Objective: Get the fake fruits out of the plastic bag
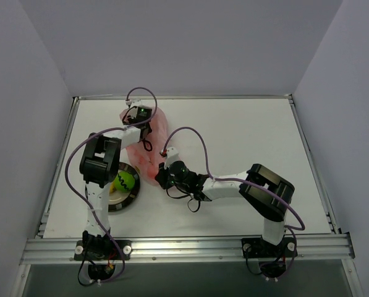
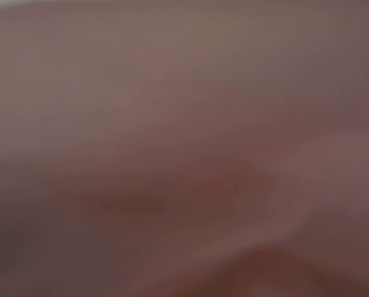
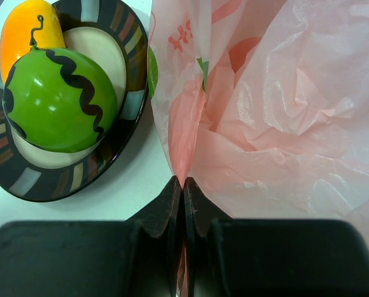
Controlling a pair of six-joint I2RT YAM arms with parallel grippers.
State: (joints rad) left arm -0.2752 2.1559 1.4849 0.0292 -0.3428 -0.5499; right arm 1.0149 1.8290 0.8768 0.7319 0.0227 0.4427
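Note:
The pink plastic bag (image 1: 152,143) lies crumpled on the left part of the table; its film fills the right part of the right wrist view (image 3: 277,117). My right gripper (image 1: 162,177) is shut on the bag's near edge, a fold pinched between its fingertips (image 3: 184,183). My left gripper (image 1: 142,127) reaches into the far end of the bag; its wrist view shows only blurred pink, the fingers hidden. The lime-green fruit (image 1: 124,180) (image 3: 57,102) and the orange-yellow fruit (image 1: 114,188) (image 3: 25,28) sit on the round plate (image 1: 132,197) (image 3: 119,133). The red pieces cannot be made out.
The plate stands left of the bag, close to my right gripper and beside the left arm's elbow (image 1: 100,159). Raised table rails (image 1: 184,97) run along the far and side edges. Purple cables loop over both arms.

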